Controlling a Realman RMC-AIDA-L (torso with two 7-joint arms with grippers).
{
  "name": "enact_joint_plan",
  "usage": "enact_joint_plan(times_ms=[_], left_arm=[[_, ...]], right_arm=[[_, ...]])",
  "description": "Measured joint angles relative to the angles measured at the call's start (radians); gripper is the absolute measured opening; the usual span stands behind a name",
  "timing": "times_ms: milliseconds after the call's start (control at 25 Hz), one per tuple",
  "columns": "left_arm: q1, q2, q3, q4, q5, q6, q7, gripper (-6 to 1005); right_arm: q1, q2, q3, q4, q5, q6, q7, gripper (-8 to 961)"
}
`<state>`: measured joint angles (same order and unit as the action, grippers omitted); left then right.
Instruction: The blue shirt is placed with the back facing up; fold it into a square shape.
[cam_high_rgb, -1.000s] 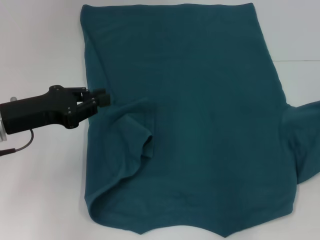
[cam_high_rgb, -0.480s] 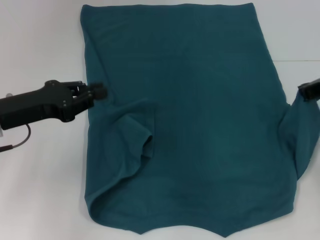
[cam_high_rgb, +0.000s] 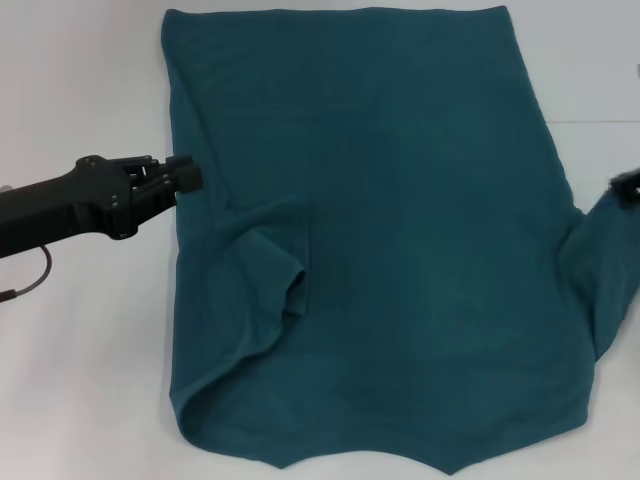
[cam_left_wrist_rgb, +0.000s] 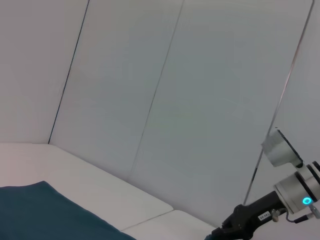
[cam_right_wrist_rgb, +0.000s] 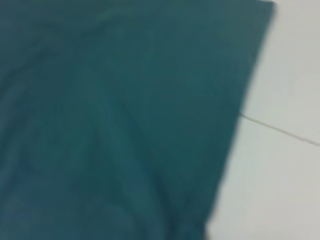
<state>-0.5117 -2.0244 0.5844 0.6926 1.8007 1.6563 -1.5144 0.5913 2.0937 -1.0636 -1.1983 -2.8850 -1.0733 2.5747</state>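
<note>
The blue shirt (cam_high_rgb: 400, 250) lies flat on the white table (cam_high_rgb: 80, 380), plain side up. Its left sleeve (cam_high_rgb: 265, 275) is folded inward onto the body, while the right sleeve (cam_high_rgb: 610, 280) still sticks out past the side. My left gripper (cam_high_rgb: 186, 174) hovers at the shirt's left edge, fingertips over the cloth and holding nothing. Only a dark tip of my right gripper (cam_high_rgb: 628, 187) shows at the picture's right edge, above the right sleeve. The right wrist view is filled by the shirt (cam_right_wrist_rgb: 115, 120) and its side edge. A corner of the shirt (cam_left_wrist_rgb: 45, 212) shows in the left wrist view.
White table surface (cam_high_rgb: 80, 100) surrounds the shirt on the left and the far right. A thin seam (cam_high_rgb: 600, 122) crosses the table at the right. In the left wrist view, pale wall panels (cam_left_wrist_rgb: 175, 90) rise behind the table and the right arm (cam_left_wrist_rgb: 260, 220) shows far off.
My left gripper has barely moved and is still at the shirt's left edge. The right gripper came into view at the right, then slid back to the picture's edge.
</note>
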Motion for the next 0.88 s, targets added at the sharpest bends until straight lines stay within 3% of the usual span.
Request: enact_joint_plan(times_ms=[400, 880], left_arm=[[-0.004, -0.001, -0.016, 0.0, 0.0, 0.01, -0.012, 172], [-0.005, 0.002, -0.019, 0.012, 0.0, 0.01, -0.051, 171]], right_arm=[[-0.059, -0.005, 0.103, -0.065, -0.027, -0.004, 0.005, -1], [0.041, -0.003, 0.078, -0.047, -0.045, -0.027, -0.003, -1]])
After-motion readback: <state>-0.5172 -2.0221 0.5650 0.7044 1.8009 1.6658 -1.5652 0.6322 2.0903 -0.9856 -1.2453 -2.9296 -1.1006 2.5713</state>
